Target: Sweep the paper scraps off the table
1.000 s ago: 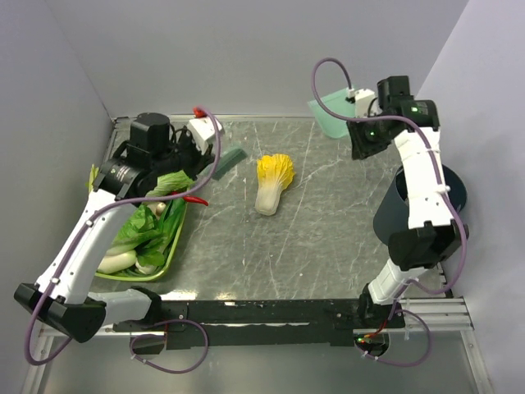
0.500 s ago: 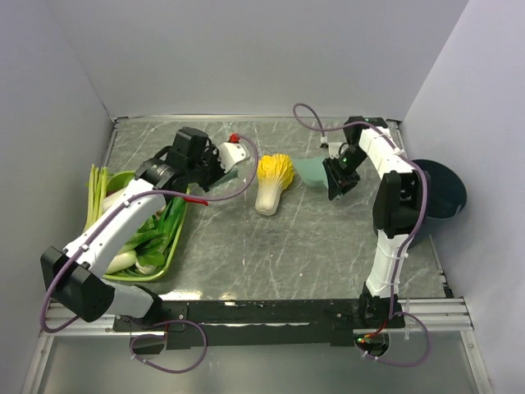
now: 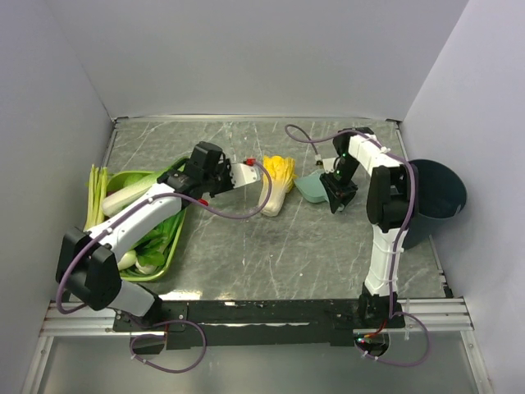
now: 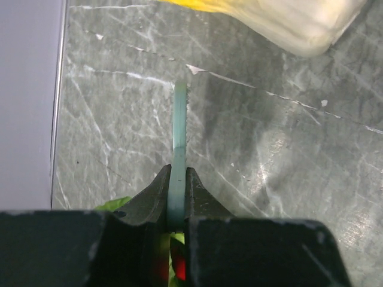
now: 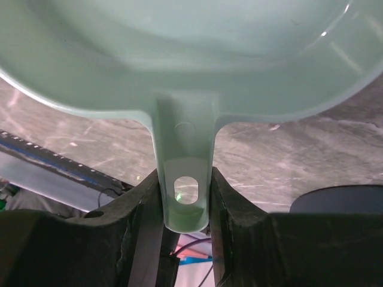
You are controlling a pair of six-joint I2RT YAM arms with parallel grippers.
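Observation:
No paper scraps show in any view. The table [image 3: 287, 246] is dark grey-green marble. My left gripper [image 3: 239, 175] is just left of the napa cabbage [image 3: 275, 185]. In the left wrist view it [image 4: 177, 173] is shut on a thin pale green brush [image 4: 179, 125] seen edge-on, low over the marble, with the cabbage [image 4: 287, 21] beyond. My right gripper [image 3: 335, 195] is right of the cabbage. It [image 5: 184, 176] is shut on the handle of a pale green dustpan [image 5: 191, 54], which lies by the cabbage [image 3: 312, 187].
A green vegetable tray [image 3: 164, 264] with leafy greens stands at the left. A red chili [image 4: 176, 266] shows under the left jaws. A dark round bin [image 3: 439, 193] hangs off the table's right edge and shows in the right wrist view [image 5: 341, 203].
My left gripper has moved right with the brush to the cabbage. My right gripper has brought the dustpan from the back right corner down beside the cabbage.

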